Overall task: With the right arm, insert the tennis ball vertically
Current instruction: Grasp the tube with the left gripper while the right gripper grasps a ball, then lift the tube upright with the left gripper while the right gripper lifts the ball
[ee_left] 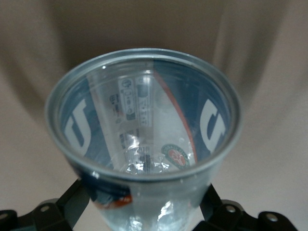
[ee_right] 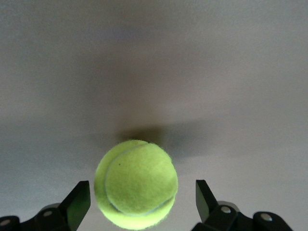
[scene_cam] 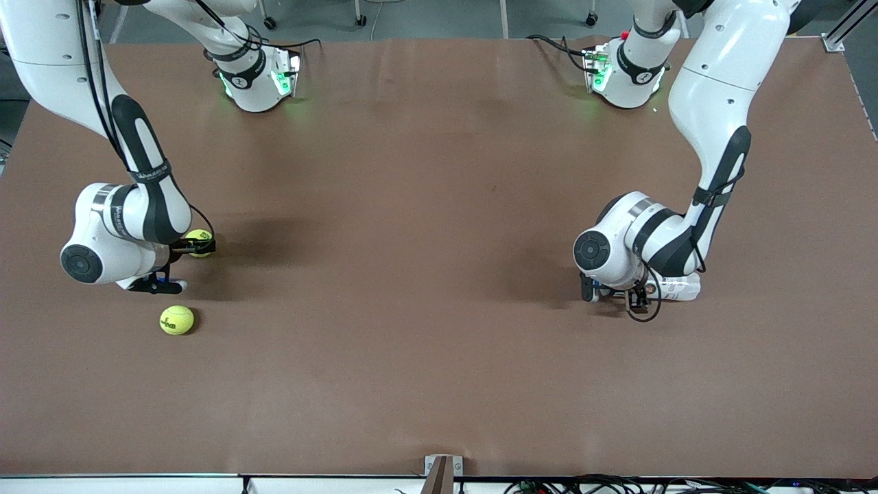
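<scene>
A yellow-green tennis ball (scene_cam: pixel 199 239) (ee_right: pixel 136 190) rests on the brown table toward the right arm's end. My right gripper (scene_cam: pixel 195 245) (ee_right: pixel 142 193) is low around it and open, one black finger (ee_right: pixel 78 200) on each side, with a gap to the ball. A second tennis ball (scene_cam: pixel 177 320) lies nearer the front camera. My left gripper (scene_cam: pixel 634 296) (ee_left: pixel 144 195) is open around a clear tennis ball can (scene_cam: pixel 678 287) (ee_left: pixel 144 120). In the left wrist view its open mouth faces the camera and it looks empty.
The brown table (scene_cam: pixel 439 274) is bare between the two arms. The two arm bases (scene_cam: pixel 257 79) (scene_cam: pixel 624 75) stand at the edge farthest from the front camera. A small bracket (scene_cam: pixel 442 470) sits at the nearest edge.
</scene>
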